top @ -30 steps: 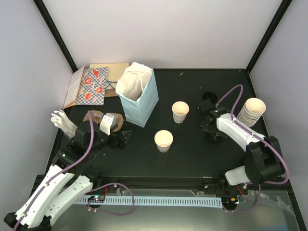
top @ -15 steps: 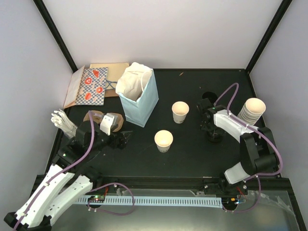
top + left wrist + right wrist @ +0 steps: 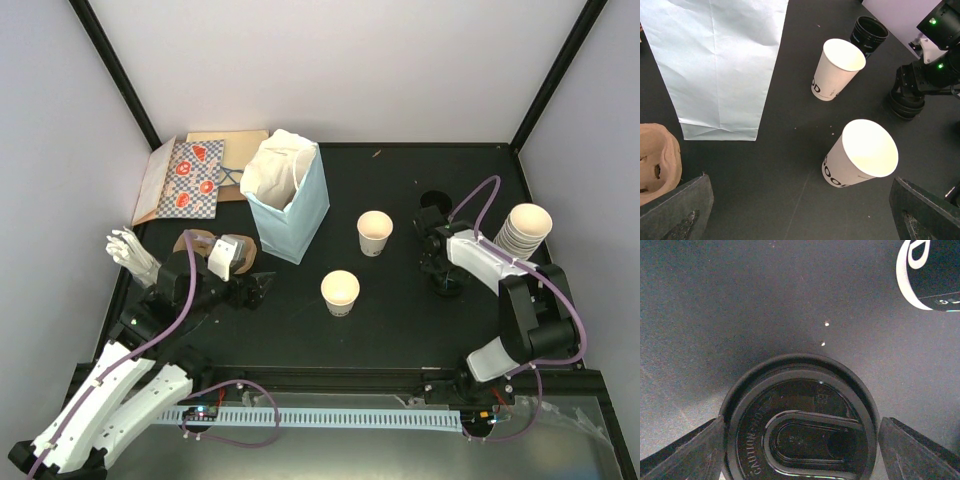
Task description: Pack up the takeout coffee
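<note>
Two cream-white paper cups stand open, without lids, in mid-table: the far cup point(image 3: 375, 232) point(image 3: 837, 70) and the near cup point(image 3: 340, 292) point(image 3: 862, 155). My right gripper point(image 3: 445, 278) point(image 3: 800, 450) points down with its fingers point(image 3: 685, 452) open around the rim of a black lid point(image 3: 800, 425) lying at table level, right of the cups. A black cup stands behind it. My left gripper point(image 3: 258, 290) point(image 3: 800, 215) is open and empty, left of the near cup. The light blue bag point(image 3: 290, 200) point(image 3: 720, 65) stands open.
A stack of spare cups point(image 3: 525, 232) stands at the right edge. The brown cardboard carrier point(image 3: 200, 245) point(image 3: 655, 160) lies beside my left gripper. Patterned paper on brown card point(image 3: 190, 180) lies at the back left. White cutlery point(image 3: 130, 250) lies at the left edge.
My right gripper has shifted slightly and settled over the black lid. The left arm, cups and bag have not moved.
</note>
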Available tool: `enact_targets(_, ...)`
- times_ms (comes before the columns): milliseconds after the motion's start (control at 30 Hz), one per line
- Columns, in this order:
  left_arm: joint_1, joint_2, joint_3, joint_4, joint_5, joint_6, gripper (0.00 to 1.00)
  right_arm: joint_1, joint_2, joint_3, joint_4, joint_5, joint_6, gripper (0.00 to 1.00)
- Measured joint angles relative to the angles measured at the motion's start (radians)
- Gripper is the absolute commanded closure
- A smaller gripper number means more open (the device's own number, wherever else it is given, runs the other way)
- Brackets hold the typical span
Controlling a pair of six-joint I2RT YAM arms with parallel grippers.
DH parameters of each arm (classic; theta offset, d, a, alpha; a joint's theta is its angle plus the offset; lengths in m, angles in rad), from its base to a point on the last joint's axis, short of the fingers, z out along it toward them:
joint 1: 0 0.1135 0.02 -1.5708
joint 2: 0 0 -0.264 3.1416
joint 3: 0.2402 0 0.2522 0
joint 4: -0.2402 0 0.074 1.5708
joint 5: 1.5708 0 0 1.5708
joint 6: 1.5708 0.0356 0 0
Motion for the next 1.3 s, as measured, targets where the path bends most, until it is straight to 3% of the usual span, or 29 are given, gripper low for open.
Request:
enact_targets(667,0.000,0.006,-0.001,0.000,0.000,0.000,0.01,-0.006,-0.013,-0.013,0.011,-0.020,0.000,0.21)
enact_targets(1300,0.000,0.015,-0.005,0.000,0.005,0.000,0.01,-0.010,-0.219,0.027,-0.073,-0.026,-0.014,0.22)
